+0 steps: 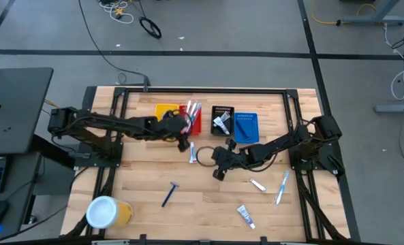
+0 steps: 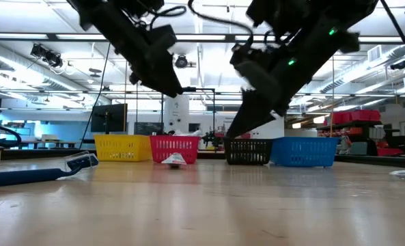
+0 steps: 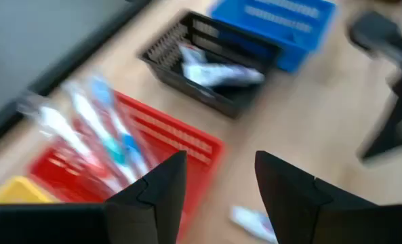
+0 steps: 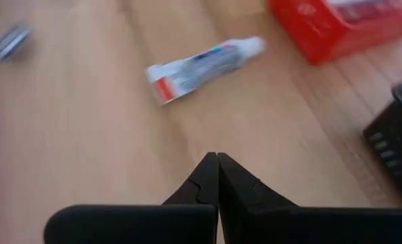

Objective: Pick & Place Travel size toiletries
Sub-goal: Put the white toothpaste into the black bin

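- Looked straight down on a wooden surface [image 1: 147, 180] with two dark arms reaching in from either side.
- Left tool [image 1: 185, 124] hovered over the red bin [image 1: 194, 122], fingers [image 3: 153, 193] spread apart with nothing between them.
- Right tool [image 1: 219, 174] hung near the middle of the surface, fingers [image 4: 217, 177] pressed together, empty.
- Four small bins stood in a row along the far edge: yellow bin [image 1: 164, 111], red, black bin [image 1: 222, 120], blue bin [image 1: 246, 127].
- Held toothbrushes [image 3: 109, 132] leaning out of the red bin, white, blue and red.
- Held white tubes [image 3: 217, 71] in the black bin.
- Lay flat on the surface just beside the red bin, between the two tools: one small white toothpaste tube [image 4: 204, 62] with a red end.
- Lay alone on the near left part of the surface: a dark blue razor [image 1: 169, 194].
- Lay on the near right part, well apart from the bins: a blue and white toothbrush [image 1: 282, 187], a small pale item [image 1: 257, 184] beside it, and another white tube [image 1: 246, 216] closer to the front edge.
- Stood at the near left corner: a yellow cup with a white lid [image 1: 106, 212].
- From surface height, showed the four bins in line, with both arms angling down from above.
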Robot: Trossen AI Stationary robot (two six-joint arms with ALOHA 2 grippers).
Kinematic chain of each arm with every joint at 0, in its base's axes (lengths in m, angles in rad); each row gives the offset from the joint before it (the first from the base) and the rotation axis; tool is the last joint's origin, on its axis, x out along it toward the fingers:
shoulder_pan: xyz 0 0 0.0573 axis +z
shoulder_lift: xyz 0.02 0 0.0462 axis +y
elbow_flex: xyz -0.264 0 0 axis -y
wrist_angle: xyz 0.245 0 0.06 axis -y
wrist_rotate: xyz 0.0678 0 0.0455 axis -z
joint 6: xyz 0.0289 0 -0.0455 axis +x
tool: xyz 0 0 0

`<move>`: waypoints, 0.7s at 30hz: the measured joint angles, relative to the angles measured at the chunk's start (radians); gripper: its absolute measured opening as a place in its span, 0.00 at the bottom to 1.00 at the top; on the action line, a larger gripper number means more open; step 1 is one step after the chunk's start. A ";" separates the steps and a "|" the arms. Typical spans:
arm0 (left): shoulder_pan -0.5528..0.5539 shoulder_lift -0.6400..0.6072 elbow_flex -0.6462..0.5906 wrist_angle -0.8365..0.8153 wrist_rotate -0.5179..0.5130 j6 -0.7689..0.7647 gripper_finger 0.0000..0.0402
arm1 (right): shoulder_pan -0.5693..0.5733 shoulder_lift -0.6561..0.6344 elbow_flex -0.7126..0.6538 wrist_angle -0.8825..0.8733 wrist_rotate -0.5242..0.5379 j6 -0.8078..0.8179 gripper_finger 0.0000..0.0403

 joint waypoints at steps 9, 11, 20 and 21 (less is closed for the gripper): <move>-0.141 0.000 0.000 -0.020 0.040 -0.008 0.46 | 0.073 -0.238 0.027 -0.443 -0.028 0.074 0.01; -0.160 0.000 0.000 -0.018 0.036 -0.036 0.45 | 0.075 -0.287 0.027 -0.512 -0.077 0.137 0.03; -0.205 0.003 0.000 -0.022 -0.010 -0.226 0.45 | 0.076 -0.270 -0.005 -0.513 -0.121 0.144 0.20; -0.209 0.009 0.000 -0.019 -0.023 -0.279 0.45 | 0.075 -0.260 -0.005 -0.499 -0.112 0.144 0.23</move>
